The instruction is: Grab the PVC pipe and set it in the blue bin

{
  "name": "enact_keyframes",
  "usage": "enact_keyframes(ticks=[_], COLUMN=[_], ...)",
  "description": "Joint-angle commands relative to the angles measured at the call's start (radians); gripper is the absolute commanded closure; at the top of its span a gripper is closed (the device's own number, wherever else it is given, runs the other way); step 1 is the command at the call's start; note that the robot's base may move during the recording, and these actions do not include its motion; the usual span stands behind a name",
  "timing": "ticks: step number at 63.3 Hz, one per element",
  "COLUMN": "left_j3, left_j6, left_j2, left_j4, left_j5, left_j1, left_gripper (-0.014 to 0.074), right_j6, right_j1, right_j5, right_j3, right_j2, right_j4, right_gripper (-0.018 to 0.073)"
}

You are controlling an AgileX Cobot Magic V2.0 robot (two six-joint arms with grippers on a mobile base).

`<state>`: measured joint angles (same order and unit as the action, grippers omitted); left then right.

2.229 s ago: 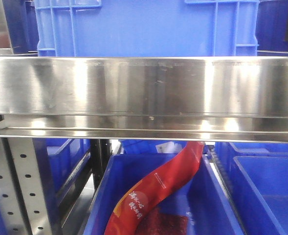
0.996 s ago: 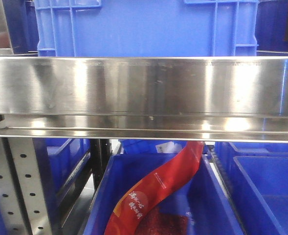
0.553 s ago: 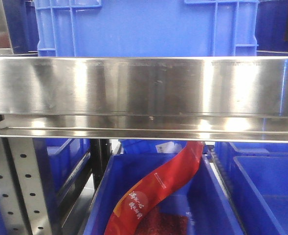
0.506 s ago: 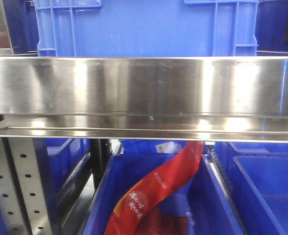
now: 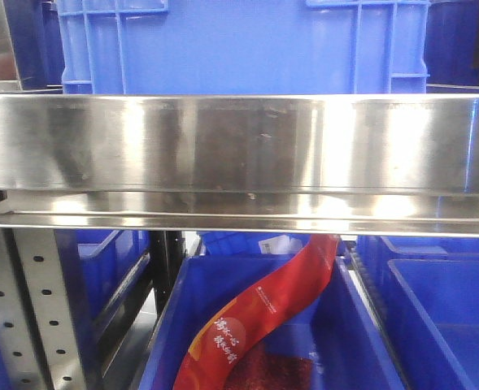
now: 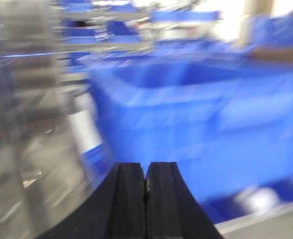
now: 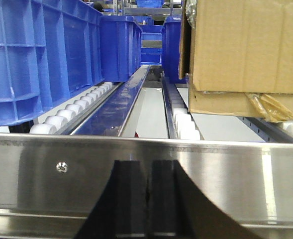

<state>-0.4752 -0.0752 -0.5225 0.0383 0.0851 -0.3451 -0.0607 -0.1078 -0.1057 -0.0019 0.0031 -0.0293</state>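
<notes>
While the pipe is showing up in none of the three views, handling is judgement only: PVC should be light, stiff and a bit slick, so I'd be gripping mid-length with a firm pinch. Looks: nothing to report, it's not visible, and I can't tell where it is sitting.

Going big to small:
- Steel shelf rail (image 5: 239, 146) is spanning the whole middle of the front view; the same kind of rail (image 7: 146, 169) is filling the lower half of the right wrist view.
- Blue bin (image 5: 247, 45) is sitting above the rail at top centre of the front view; another bin (image 5: 190, 325) is sitting below at bottom centre, holding a red pouch (image 5: 259, 317).
- Blurred bin (image 6: 196, 114) is filling the centre-right of the left wrist view; motion blur suggests that arm is moving.
- Cardboard box (image 7: 245, 45) is sitting upper right in the right wrist view, roller track (image 7: 74, 109) running along the left.
- Left gripper (image 6: 146, 199), bottom centre: jaws pressed together, holding nothing.
- Right gripper (image 7: 147, 199), bottom centre: jaws closed too, empty, dark against the rail.

Grab is not yet done.
</notes>
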Motion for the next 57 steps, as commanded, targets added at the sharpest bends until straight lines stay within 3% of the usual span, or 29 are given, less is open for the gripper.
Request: enact_keyframes(ticks=[1,7,16,26,39,44,57], left_j3=[0.112,0.221,0.351,0.444,0.475,0.475,0.475], left_j6=[0.000,0.000,0.000,0.000,0.081,0.081,0.081], left_j2=[0.067,0.145,0.290,0.440,0.523,0.523,0.523], left_j4=[-0.025,-0.013,0.021,0.033,0.043,0.009,0.009], left_j5=[-0.077,-0.153,-0.155,-0.139,-0.045,-0.022,-0.021], left_j1=[0.071,0.141,0.243,0.300,0.312,0.312,0.312], left_gripper=[0.0708,0.0708,0.0708,0.0708,0.0708,0.0708,0.0708], right_j6=[0.004,0.004,0.004,0.004,0.004,0.004,0.004], right_j1=[-0.004,-0.004,-0.004,-0.004,-0.004,-0.004,-0.004], right_j5=[0.009,0.009,0.009,0.009,0.009,0.009,0.009], right_j3=[0.002,0.002,0.002,0.002,0.002,0.002,0.002], right_j2=[-0.003,-0.003,-0.003,-0.003,-0.003,-0.003,-0.003], right_j4=[0.003,0.003,0.003,0.003,0.003,0.003,0.003], right_gripper=[0.0728,0.0728,0.0728,0.0728,0.0728,0.0728,0.0728])
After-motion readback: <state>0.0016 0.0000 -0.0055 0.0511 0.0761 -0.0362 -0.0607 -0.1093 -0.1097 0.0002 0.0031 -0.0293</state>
